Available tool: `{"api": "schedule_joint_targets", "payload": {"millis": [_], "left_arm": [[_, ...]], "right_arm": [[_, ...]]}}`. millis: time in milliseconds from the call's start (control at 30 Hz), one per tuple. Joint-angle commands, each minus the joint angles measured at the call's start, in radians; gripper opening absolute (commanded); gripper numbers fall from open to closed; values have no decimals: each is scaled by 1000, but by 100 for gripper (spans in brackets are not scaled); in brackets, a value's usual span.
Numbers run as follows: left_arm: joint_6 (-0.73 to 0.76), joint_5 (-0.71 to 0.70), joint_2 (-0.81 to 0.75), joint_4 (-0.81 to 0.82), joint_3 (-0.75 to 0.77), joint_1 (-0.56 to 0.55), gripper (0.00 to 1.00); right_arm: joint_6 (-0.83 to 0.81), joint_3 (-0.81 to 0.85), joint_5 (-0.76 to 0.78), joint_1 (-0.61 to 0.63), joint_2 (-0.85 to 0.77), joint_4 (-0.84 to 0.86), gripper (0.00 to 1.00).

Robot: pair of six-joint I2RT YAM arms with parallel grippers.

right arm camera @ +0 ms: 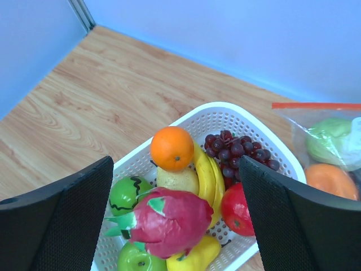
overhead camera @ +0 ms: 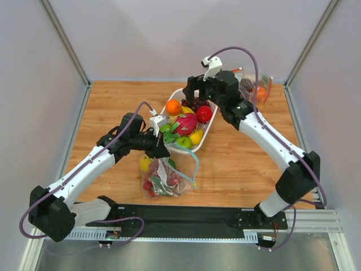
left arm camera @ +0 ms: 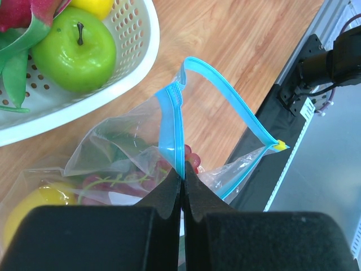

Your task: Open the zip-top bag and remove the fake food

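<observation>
The zip-top bag (overhead camera: pixel 169 180) lies on the table in front of the basket, its teal zip strip (left arm camera: pixel 172 124) parted into an open loop. My left gripper (overhead camera: pixel 161 148) is shut on that strip; in the left wrist view its jaws (left arm camera: pixel 181 176) pinch one lip. Inside the bag I see a yellow lemon (left arm camera: pixel 34 203), red fruit (left arm camera: pixel 192 158) and green stems. My right gripper (overhead camera: pixel 197 91) is open and empty, hovering over the basket; in the right wrist view (right arm camera: pixel 177 209) its fingers frame the fruit pile.
A white basket (overhead camera: pixel 207 134) holds an orange (right arm camera: pixel 172 148), dragon fruit (right arm camera: pixel 169 220), grapes, banana, red and green apples. A second clear bag with a red-orange strip (overhead camera: pixel 256 89) lies at the back right. A black rail (overhead camera: pixel 186 217) runs along the near edge.
</observation>
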Motion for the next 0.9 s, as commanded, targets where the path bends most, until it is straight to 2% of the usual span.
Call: {"api": "schedule_joint_targets", "payload": {"millis": [0, 167, 267, 333, 467, 667, 867], "left_arm": [[30, 17, -25, 13, 18, 8, 0], [31, 17, -19, 11, 18, 8, 0], [34, 15, -13, 11, 18, 11, 0], [36, 15, -9, 9, 19, 11, 0], [37, 10, -5, 8, 19, 14, 0], [36, 18, -3, 8, 19, 14, 0], [40, 29, -9, 8, 18, 16, 0]], "right_arm": [[-28, -89, -24, 1, -130, -27, 92], [-22, -206, -132, 33, -255, -155, 88], [31, -296, -248, 68, -316, -204, 85], [78, -379, -326, 96, -348, -196, 80], [162, -474, -357, 162, -419, -153, 72], [242, -543, -417, 235, -415, -90, 62], [273, -583, -425, 265, -336, -38, 58]]}}
